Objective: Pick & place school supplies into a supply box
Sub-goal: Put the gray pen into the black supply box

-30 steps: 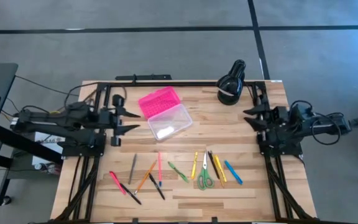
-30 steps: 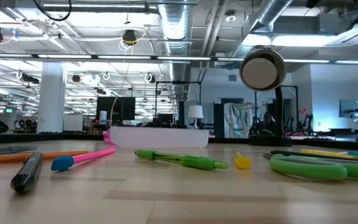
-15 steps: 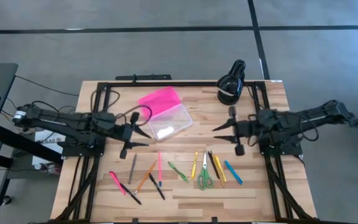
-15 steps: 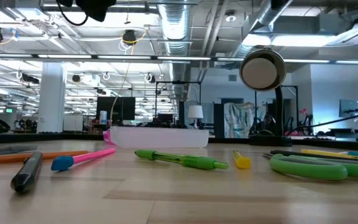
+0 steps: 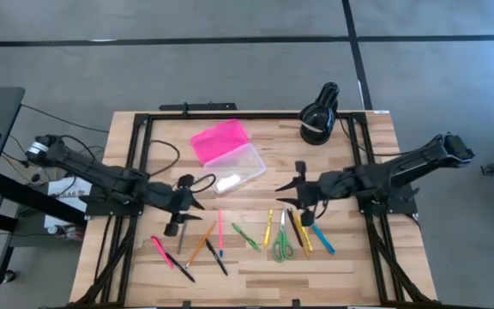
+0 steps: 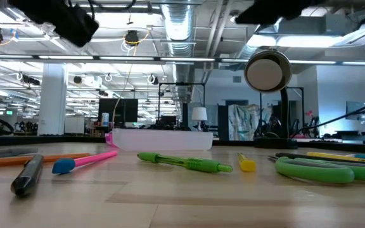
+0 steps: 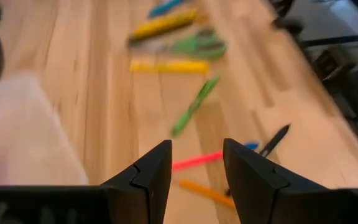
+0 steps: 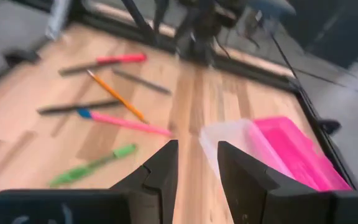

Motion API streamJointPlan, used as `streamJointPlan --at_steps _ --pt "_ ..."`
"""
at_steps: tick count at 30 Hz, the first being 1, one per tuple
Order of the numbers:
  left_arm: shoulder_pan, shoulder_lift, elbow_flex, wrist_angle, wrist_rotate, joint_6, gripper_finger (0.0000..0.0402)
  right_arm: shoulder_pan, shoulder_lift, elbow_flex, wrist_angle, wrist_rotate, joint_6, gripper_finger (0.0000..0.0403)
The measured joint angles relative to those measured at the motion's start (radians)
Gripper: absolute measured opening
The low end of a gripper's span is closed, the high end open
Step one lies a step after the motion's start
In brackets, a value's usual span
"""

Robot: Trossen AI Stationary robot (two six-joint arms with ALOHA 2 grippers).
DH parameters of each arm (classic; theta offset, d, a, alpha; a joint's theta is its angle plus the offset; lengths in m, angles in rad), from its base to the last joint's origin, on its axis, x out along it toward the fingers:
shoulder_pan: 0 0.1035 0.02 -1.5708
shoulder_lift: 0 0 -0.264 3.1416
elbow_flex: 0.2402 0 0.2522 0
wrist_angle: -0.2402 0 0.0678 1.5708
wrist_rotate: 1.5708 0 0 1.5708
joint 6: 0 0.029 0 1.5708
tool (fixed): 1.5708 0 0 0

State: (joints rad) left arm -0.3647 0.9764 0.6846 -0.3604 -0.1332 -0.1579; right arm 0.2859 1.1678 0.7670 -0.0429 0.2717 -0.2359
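The left gripper is seen over the table, its fingers parted by a narrow gap with nothing held between them. Just beyond its tips the grey pencil and the orange pencil are laid, with a pink pen and a black pen further to the near-left of it. A second pink pen with a blue cap is found just past the tips toward the table middle, and another black pen beside it. The supply box is placed just behind and to the right of the left gripper, its clear base next to the open pink lid. Between the two grippers a green pen is laid. The right gripper is held over the table, fingers narrowly apart and empty. Just in front of it a yellow pen, the green-handled scissors, a black pencil, a yellow pencil and a blue pen are lined up. Well behind the right gripper a black lamp is stood at the far edge.
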Motion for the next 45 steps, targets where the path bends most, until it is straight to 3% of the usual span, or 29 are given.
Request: streamJointPlan --at_steps 7,16,20,29,45 --pt "-0.079 0.086 0.0 -0.102 -0.057 -0.334 0.0139 0.015 0.096 -0.001 0.018 0.044 0.0 0.0109" --pt "-0.135 0.245 0.0 -0.182 -0.055 -0.792 0.0139 0.015 0.167 -0.001 0.061 0.044 0.0 0.0109" --pt "-0.143 0.32 0.0 -0.239 -0.005 -0.932 0.0139 0.015 0.18 -0.002 0.076 0.044 0.0 0.0109" --pt "-0.143 0.423 -0.001 -0.278 0.075 -1.013 0.0139 0.022 0.179 -0.001 0.095 0.044 0.0 0.0109" --pt "-0.151 0.433 -0.001 -0.274 0.048 -1.032 0.0139 0.022 0.179 -0.001 0.108 0.044 0.0 0.0109"
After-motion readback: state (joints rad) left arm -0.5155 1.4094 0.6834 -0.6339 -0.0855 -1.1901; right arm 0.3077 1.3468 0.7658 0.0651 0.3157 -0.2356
